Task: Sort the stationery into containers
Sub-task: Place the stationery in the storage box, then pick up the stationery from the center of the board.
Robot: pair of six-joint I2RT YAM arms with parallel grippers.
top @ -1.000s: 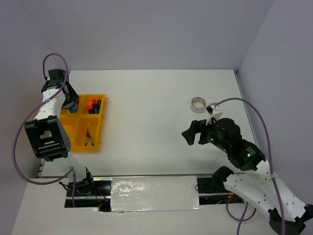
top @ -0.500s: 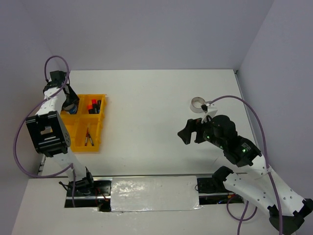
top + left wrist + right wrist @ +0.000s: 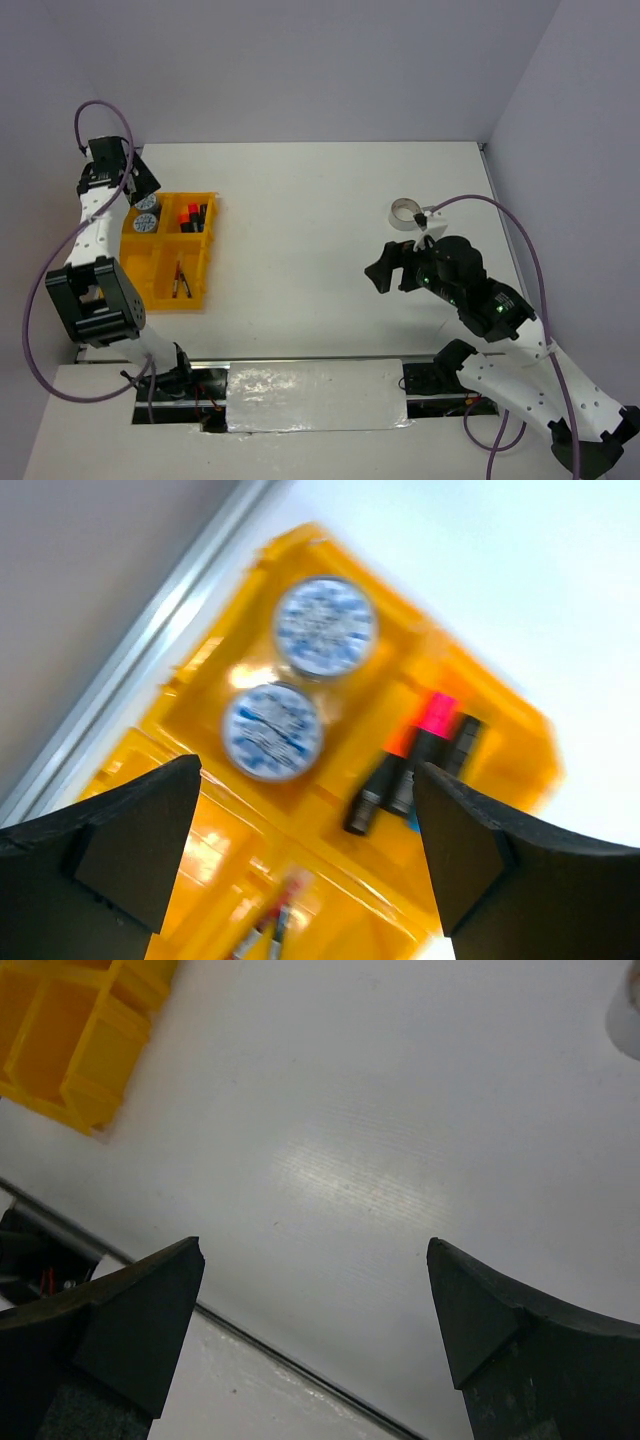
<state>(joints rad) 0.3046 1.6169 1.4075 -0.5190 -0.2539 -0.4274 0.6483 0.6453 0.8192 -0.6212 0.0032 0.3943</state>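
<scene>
Our left gripper [image 3: 305, 850] has opened, both patterned rolls [image 3: 272, 730] now trayed. Only the tape ring [image 3: 405, 213] awaits our open right gripper [image 3: 390, 272].

You are working on a white table [image 3: 300, 250] closed in by pale walls at the back and on both sides. Two things lie directly on it: the yellow-orange tray [image 3: 150, 275], flat near the left edge, and the silvery tape ring [image 3: 405, 214], well apart on the right half, toward the back. A glossy silver sheet [image 3: 315, 395] lies along the near edge.
</scene>
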